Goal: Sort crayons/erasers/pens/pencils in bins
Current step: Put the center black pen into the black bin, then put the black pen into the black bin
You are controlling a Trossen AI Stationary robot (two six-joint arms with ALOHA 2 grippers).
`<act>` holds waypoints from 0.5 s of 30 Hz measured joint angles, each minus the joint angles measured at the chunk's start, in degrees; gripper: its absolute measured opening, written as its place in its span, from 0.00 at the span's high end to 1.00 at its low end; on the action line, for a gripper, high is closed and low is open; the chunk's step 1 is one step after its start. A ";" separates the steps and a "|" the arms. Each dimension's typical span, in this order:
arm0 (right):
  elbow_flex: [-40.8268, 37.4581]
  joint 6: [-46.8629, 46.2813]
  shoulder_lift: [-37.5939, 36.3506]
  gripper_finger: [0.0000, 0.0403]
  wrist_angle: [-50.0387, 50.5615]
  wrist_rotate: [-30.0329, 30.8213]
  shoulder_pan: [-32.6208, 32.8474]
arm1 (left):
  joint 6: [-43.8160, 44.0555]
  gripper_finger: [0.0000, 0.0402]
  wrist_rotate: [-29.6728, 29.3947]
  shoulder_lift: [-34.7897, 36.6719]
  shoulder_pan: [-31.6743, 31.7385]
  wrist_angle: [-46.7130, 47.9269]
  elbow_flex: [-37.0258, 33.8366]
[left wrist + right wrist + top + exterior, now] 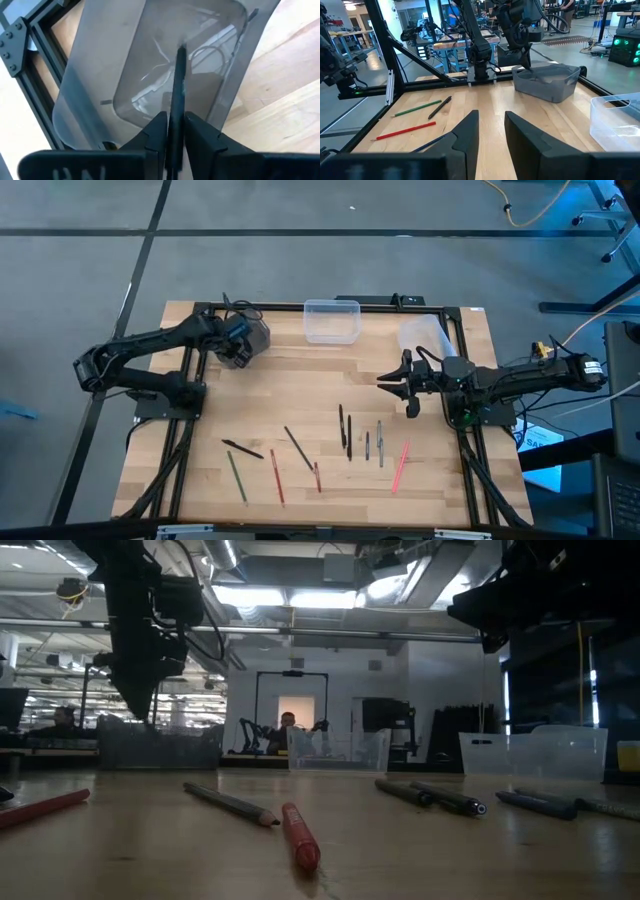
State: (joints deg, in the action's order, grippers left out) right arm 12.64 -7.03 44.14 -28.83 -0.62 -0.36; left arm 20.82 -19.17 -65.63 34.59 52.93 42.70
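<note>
My left gripper hangs over the dark grey bin at the table's far left, shut on a thin dark stick that points down into the bin. Several sticks lie flat on the near half of the table: black, green, red, pink and grey. A clear bin and a whitish bin stand along the far edge. My right gripper waits level at the right, open, with nothing between its fingers. My left gripper pinches the dark stick between its two fingers, on the part just beyond the fingertips. The fingers point steeply down and lie along the stick. Its free end reaches down inside the grey bin; whether it touches the floor, I cannot tell.
A black frame runs round the tabletop. In the low view a red crayon and a pencil lie nearest the front edge. Bare wood shows between the bins and the row of sticks. People sit in the room behind.
</note>
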 joint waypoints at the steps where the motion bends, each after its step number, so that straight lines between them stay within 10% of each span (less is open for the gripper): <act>1: 0.00 0.00 0.00 0.76 0.01 0.00 0.01 | 0.00 0.85 -0.24 0.00 0.00 0.02 0.00; 15: 0.00 0.00 0.00 0.76 0.01 0.00 0.01 | -0.37 0.84 -1.36 0.00 0.00 -0.02 0.00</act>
State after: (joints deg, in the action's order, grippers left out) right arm 12.64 -7.03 44.14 -28.82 -0.62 -0.35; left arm 20.45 -20.53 -65.63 34.59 52.91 42.70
